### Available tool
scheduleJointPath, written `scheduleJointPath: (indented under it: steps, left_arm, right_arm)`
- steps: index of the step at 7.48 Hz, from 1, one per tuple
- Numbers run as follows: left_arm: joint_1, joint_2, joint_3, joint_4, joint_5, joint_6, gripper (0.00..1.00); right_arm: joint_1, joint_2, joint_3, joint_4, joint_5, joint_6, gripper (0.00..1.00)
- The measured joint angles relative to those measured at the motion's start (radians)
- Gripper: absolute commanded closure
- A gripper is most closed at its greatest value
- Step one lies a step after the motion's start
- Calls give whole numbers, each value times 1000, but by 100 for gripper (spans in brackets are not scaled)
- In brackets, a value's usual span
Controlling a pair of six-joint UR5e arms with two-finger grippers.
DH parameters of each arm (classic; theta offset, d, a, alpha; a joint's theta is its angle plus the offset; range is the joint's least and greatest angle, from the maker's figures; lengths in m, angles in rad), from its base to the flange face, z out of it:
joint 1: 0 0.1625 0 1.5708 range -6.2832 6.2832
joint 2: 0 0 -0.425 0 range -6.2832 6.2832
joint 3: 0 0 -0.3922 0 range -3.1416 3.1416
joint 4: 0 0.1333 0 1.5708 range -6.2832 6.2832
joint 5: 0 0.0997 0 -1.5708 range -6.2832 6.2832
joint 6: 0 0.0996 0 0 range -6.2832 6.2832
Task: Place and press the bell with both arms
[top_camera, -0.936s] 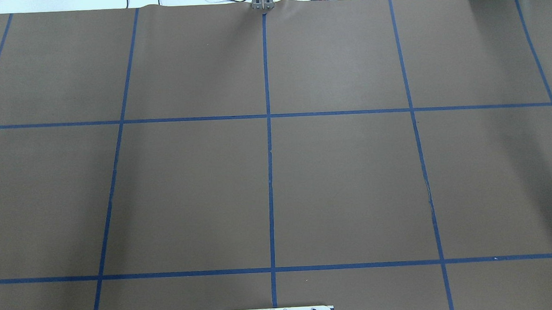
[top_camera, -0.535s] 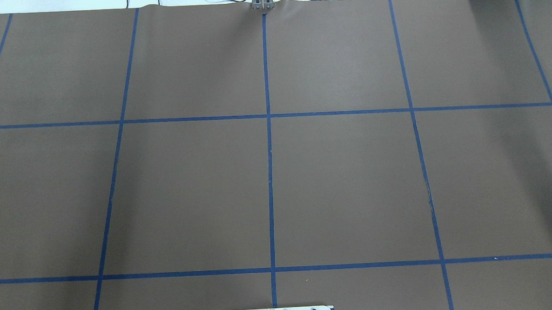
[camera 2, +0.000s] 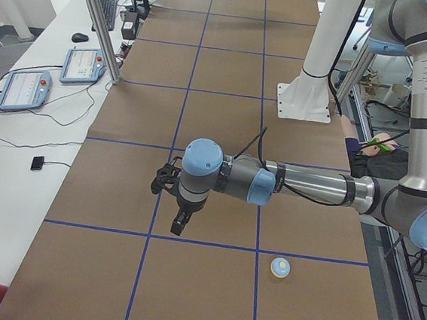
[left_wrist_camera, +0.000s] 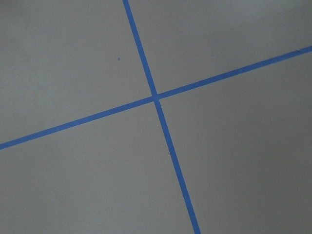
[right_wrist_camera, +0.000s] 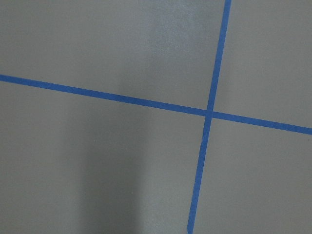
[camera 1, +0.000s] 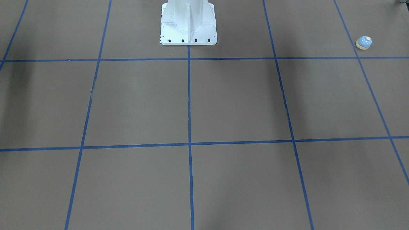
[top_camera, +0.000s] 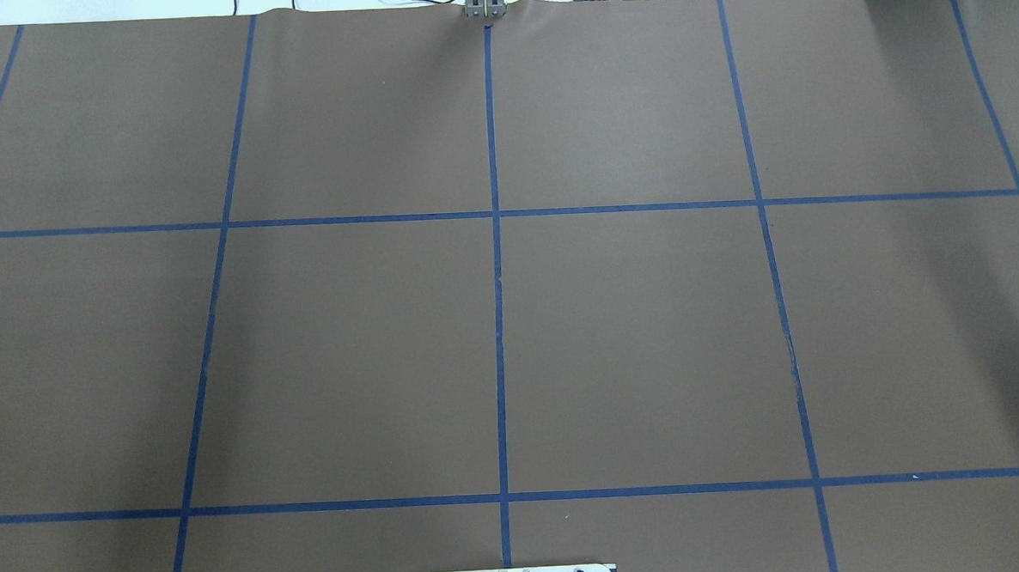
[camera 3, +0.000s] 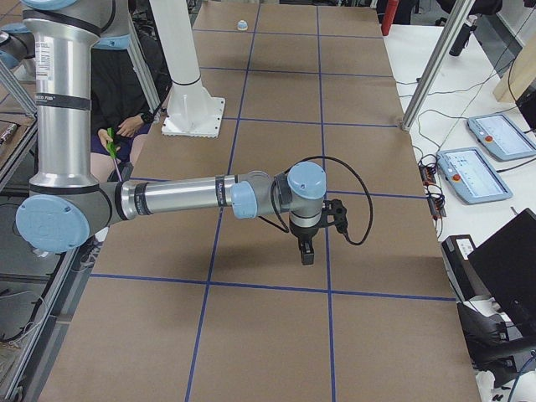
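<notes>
A table covered in brown paper point(top_camera: 349, 345) is shown, marked into large squares by blue tape point(top_camera: 499, 321). A white pedestal point(camera 1: 188, 22) is bolted at 12 o'clock in the front-facing view.

In the left-end view the left arm point(camera 2: 309, 186) is stretched level over the table, and the left gripper point(camera 2: 179, 227) is pointed straight down above the paper, close to a tape line. Its black fingers are seen only from this far side view, so whether they are spread or pressed together cannot be told. The bell point(camera 2: 280, 268) is not touched by them; it is set on the paper at about 4 o'clock from the gripper, apart from it.

In the right-end view the right arm point(camera 3: 176, 197) is stretched out the same way, with the right gripper point(camera 3: 306, 254) pointed down above the paper beside a tape line. Here too the gap between the fingers cannot be told. From this gripper the bell is found at about 11 o'clock, well apart, at the table's far end.

In the front-facing view the bell is placed at about 2 o'clock from the centre, just beside a tape line and near a crossing. It is stood upright on its cream base — light-blue dome up, cream button on top. Its axis is held vertical; being round, it is given no long side along the table.

Each wrist view is filled by the paper and one tape crossing.
</notes>
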Motion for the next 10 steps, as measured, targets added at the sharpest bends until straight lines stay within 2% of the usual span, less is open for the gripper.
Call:
scheduleJointPath:
  steps: [2,6,7,10]
  left_arm:
    - [34,6,30,-68,1,-7,0]
    - [171,29,85,-93,1,-28,0]
    - [220,68,89,-118,1,-73,0]
    - [406,258,92,-318,2,-254,0]
  right_arm:
    - [0,-1,0,0,1,0,0]
    - [0,-1,0,1,1,0,0]
    - [0,-2,0,1,1,0,0]
    - [0,-2,0,2,0,-1,0]
